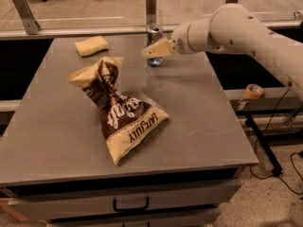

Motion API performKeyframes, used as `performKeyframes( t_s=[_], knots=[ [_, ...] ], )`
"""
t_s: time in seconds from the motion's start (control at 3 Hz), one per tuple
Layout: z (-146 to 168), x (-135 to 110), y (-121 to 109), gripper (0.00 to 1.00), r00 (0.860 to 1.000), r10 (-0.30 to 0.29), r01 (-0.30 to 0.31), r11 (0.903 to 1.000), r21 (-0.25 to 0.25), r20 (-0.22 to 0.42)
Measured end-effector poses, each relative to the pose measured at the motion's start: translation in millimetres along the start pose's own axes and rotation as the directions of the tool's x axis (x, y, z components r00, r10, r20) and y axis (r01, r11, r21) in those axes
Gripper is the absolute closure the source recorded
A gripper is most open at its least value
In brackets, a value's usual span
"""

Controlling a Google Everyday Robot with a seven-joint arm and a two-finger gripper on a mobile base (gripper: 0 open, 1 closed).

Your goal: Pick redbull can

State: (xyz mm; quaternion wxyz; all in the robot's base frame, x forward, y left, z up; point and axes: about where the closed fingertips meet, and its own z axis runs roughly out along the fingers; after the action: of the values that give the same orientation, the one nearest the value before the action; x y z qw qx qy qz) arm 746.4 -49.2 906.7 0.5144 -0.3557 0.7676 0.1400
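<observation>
Redbull can [153, 30] upright, far-centre of tabletop [203, 108], long axis vert. | end effector [154, 50] across can's front at mid-height, reaching in from right | grip state: cannot tell

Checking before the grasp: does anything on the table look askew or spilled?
Only the snack bag: it lies crumpled and twisted mid-table. The redbull can stands upright, nothing spilled, with the gripper in front of it.
</observation>
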Motion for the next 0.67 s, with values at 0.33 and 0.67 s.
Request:
performKeyframes(
  t_s=[0.33, 0.67],
  knots=[
    [30.8, -1.5, 6.4, 0.41, 1.0, 0.009, -0.009, 0.9987, -0.05, 0.002],
    [48.0, -9.6, 12.4, 0.65, 1.0, 0.008, -0.005, 0.9964, -0.084, 0.028]
  ],
)
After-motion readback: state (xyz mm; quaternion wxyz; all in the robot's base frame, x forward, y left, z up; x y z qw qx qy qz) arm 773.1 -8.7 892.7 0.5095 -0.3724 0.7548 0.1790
